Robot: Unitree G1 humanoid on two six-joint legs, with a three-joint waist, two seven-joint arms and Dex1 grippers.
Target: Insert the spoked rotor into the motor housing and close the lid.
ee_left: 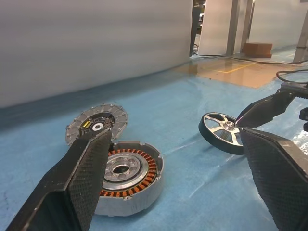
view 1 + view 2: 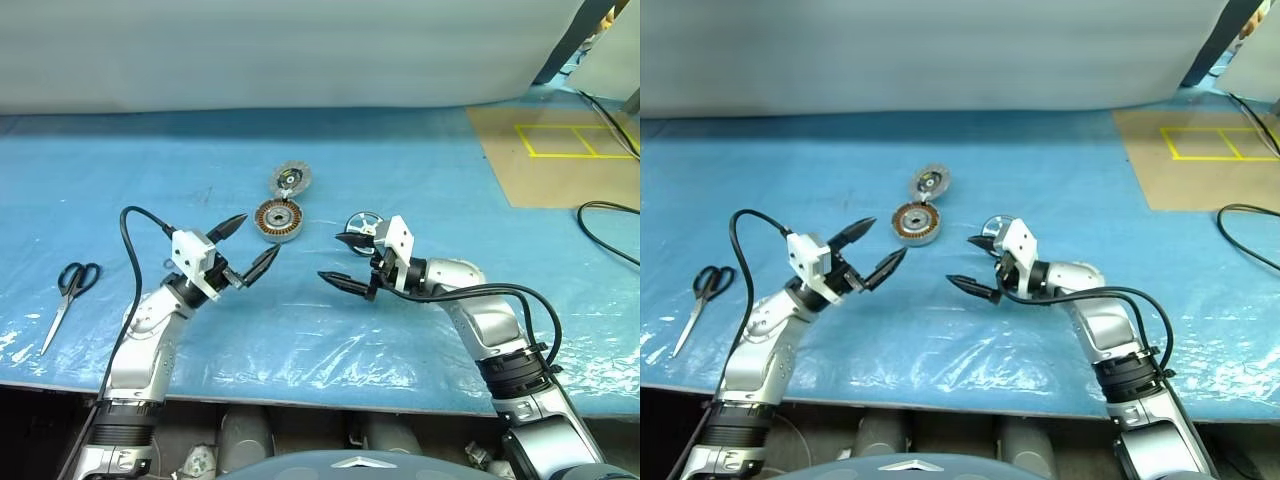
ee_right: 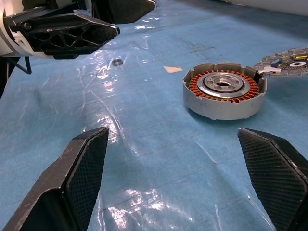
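1. Blue plastic sheeting (image 2: 330,180) covered the whole bench, crinkly and shiny, with a white wall behind it and a pair of scissors (image 2: 68,295) lying at the left edge of the frame.
2. Both grippers hung over the sheet with nothing in them: left gripper (image 2: 245,245) spread wide left of centre, right gripper (image 2: 345,260) just as wide right of centre.
3. Motor housing (image 2: 279,220) sat in the middle of the frame, copper windings up, with the lid (image 2: 290,180) just above it, its edge touching or overlapping the housing rim.
4. Spoked rotor (image 2: 363,224) sat right of the housing, tucked close behind my right gripper's upper finger.
5. I figured the step was grabbing the rotor with the right gripper. My plan was to pinch the rim rather than the thin spokes, keep it level, and line the hub up over the pale centre before lowering. Slippery sheet meant the housing might skid, so the left gripper could brace it.
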